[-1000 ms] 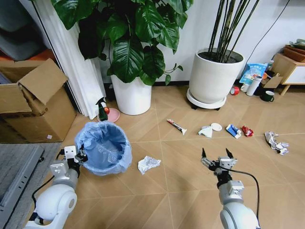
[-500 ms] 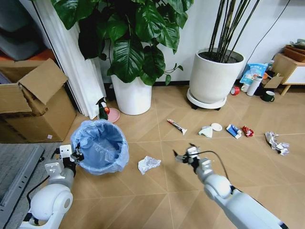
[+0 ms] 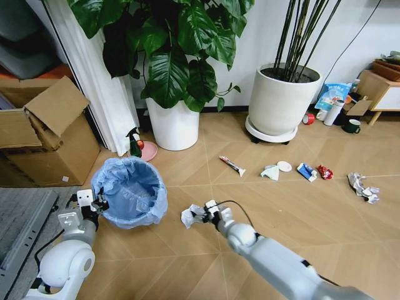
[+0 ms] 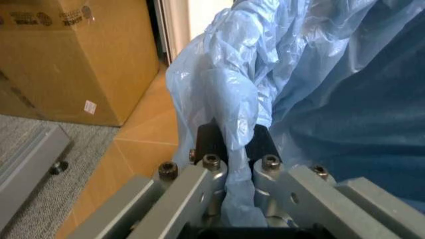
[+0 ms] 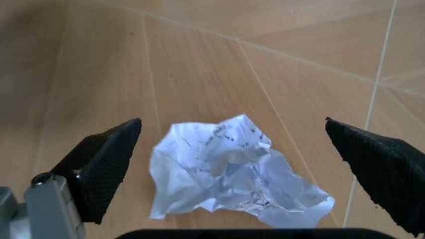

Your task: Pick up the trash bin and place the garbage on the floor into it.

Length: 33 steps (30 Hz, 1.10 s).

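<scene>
crinkly blue plastic is pinched between my left gripper's (image 4: 229, 149) black pads: the jaws stand narrow, clamped on the bag-covered rim of the bin (image 3: 130, 192). that bin sits on the floor (image 3: 262, 206) at my left, in front of a cardboard box (image 3: 44, 134) and near the big-leafed plant's white pot (image 3: 174, 125), with a small spray bottle (image 3: 133, 142) just behind it.

my right gripper (image 3: 199, 214) reaches across low over the planks, to the right of the bin. its jaws are wide apart, and in the wrist view the crumpled white paper (image 5: 232, 172) lies on the floor between the two dark fingertips (image 5: 106, 162), touching neither. from the head view the paper (image 3: 189, 215) sits just at the gripper's tips, near the bin but apart from it.

farther off, the rest of the garbage lies strung across the floor in front of the second white pot (image 3: 278, 103): a small tube (image 3: 232, 165), a white scrap (image 3: 270, 172) with a white disc (image 3: 284, 166) just beside it, a blue wrapper (image 3: 305, 171), a red wrapper (image 3: 324, 172) close by that, and a crumpled silvery wrapper (image 3: 362, 186) well to the right.
</scene>
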Available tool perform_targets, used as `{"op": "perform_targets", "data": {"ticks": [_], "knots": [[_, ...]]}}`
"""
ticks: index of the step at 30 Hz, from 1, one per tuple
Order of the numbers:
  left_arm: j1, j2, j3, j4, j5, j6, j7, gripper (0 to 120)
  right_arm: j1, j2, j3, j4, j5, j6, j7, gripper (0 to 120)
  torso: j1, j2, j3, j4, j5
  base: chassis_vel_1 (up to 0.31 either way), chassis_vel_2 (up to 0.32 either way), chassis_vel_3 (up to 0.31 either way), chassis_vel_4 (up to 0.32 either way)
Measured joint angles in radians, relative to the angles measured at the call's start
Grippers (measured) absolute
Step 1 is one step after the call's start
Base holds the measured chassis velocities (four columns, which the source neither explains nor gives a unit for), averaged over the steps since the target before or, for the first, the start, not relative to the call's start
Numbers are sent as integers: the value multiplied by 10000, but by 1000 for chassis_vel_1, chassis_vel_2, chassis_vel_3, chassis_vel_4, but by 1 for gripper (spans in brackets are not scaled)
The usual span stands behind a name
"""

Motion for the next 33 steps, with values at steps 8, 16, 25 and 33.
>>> {"op": "perform_targets", "data": {"ticks": [8, 16, 25, 33], "knots": [[-7, 124, 87, 16, -39, 0, 15, 0, 265, 713, 322, -1472, -102, 19, -381, 100, 0, 0, 0, -3, 4, 0, 0, 0, 0], [32, 133, 51, -18, -44, 0, 32, 0, 303, 1166, 593, -2319, -583, 119, -502, 98, -1, 0, -1, -1, 5, 0, 0, 0, 0], [55, 131, 80, -24, -30, -7, 70, 0, 258, 1374, 874, -2718, -823, 324, -802, 69, -1, 0, -1, -1, 5, 0, 0, 0, 0], [138, 111, 81, -42, 1, -34, 154, 0, 202, 1561, 1085, -3092, -1041, 486, -1043, 38, -1, 0, -1, -1, 5, 0, 0, 0, 0]]}}
